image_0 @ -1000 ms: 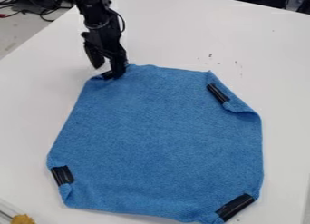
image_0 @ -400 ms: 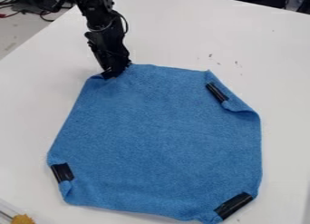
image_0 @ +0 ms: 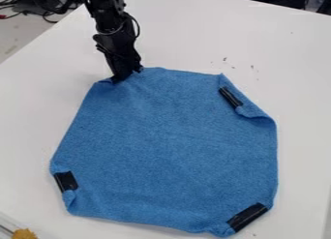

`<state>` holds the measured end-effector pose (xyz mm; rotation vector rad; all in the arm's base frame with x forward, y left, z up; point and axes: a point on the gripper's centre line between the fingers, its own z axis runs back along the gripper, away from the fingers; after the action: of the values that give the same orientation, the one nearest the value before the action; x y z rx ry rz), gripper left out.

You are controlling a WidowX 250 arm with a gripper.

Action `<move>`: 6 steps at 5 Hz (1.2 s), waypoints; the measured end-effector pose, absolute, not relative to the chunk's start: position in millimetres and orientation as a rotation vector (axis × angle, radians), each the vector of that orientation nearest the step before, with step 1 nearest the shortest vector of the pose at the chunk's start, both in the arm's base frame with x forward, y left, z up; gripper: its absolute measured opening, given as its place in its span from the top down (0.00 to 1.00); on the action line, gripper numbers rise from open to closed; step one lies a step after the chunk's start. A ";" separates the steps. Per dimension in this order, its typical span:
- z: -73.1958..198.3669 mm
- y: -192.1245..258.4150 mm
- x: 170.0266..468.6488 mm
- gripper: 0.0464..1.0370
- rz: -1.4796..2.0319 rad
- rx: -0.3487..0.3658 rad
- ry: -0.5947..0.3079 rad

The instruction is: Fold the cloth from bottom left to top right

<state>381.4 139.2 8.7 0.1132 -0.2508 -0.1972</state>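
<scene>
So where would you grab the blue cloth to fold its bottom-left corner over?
Probably at that corner, beside the black tape, coming down from just outside it. The cloth lies mostly flat, but the corner is tucked in, so its doubled edge should be easier to pinch.

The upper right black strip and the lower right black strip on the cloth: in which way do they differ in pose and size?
The upper strip slants down to the right, while the lower strip slants up to the right. The upper strip looks narrower, the lower strip broader. Both are black and sit at corners of the blue cloth.
</scene>
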 end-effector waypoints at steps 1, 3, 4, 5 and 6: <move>12.3 136.2 382.1 0.98 -0.227 0.143 -0.232; 64.4 111.0 378.6 0.98 -0.314 0.307 -0.278; 84.7 83.7 369.0 0.98 -0.332 0.354 -0.300; 87.8 54.5 349.5 0.98 -0.320 0.359 -0.306; 72.4 37.0 328.4 0.98 -0.293 0.316 -0.295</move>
<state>328.4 37.0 72.4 0.3163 -0.2948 -0.2925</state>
